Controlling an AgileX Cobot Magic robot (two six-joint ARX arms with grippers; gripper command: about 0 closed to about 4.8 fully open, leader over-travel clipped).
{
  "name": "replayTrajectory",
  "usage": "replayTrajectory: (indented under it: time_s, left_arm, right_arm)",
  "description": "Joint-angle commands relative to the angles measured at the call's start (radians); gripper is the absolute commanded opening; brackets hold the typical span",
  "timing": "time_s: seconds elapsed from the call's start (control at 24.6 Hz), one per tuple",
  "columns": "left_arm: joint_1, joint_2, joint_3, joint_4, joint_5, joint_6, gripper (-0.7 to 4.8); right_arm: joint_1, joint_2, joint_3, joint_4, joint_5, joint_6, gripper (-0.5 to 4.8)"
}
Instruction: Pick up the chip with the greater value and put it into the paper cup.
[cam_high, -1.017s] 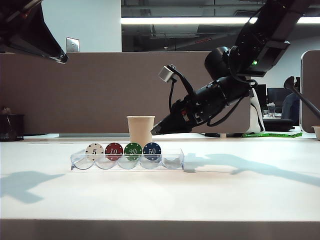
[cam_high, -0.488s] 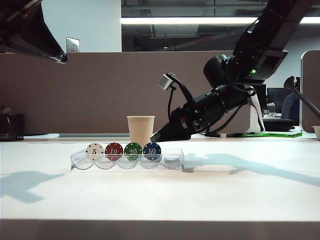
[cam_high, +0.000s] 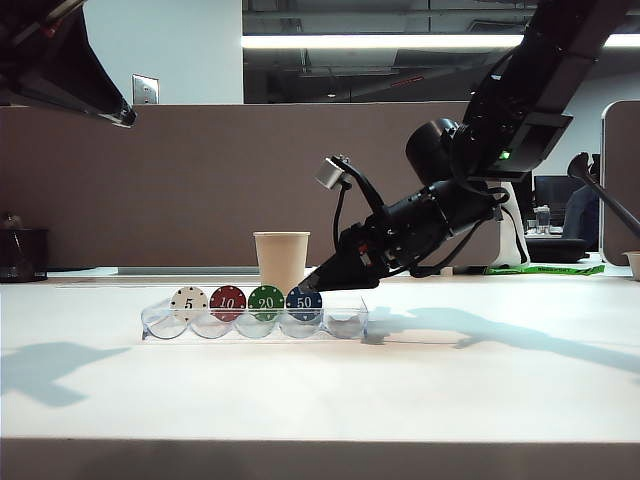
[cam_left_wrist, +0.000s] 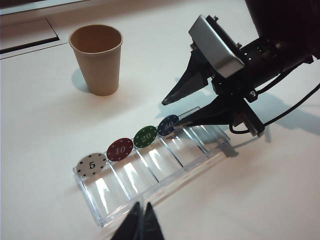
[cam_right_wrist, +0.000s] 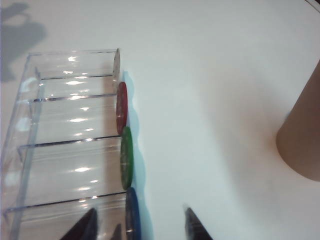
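Note:
The blue "50" chip (cam_high: 304, 300) stands on edge in a clear tray (cam_high: 345, 322), right of the green "20" (cam_high: 266, 299) and red "10" (cam_high: 228, 300) chips. The tan paper cup (cam_high: 282, 262) stands upright just behind the tray. My right gripper (cam_high: 316, 283) slants down from the right, open, its tips at the blue chip. In the right wrist view the chip (cam_right_wrist: 132, 215) shows edge-on between the spread fingers of the right gripper (cam_right_wrist: 139, 226), untouched. My left gripper (cam_left_wrist: 141, 220) hangs shut high to the left of the tray, holding nothing.
A white "5" chip (cam_high: 189, 302) fills the tray's leftmost slot; the slot right of the blue chip holds nothing. The left arm (cam_high: 60, 60) hangs high at the upper left. A brown partition runs behind the white table.
My right gripper has sunk a little, from beside the cup's lower part to the blue chip in the tray, staying open. The left arm has not moved.

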Motion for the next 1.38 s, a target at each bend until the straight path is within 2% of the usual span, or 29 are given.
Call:
replayTrajectory:
  time_s: [0.04, 1.38]
  left_arm:
    - [0.0, -0.002, 0.003, 0.013, 0.006, 0.001, -0.05]
    - [0.0, -0.002, 0.003, 0.013, 0.006, 0.001, -0.05]
  right_arm:
    - [0.002, 0.004, 0.003, 0.022, -0.005, 0.009, 2.25]
    - [0.002, 0.048, 0.003, 0.1, 0.047, 0.035, 2.25]
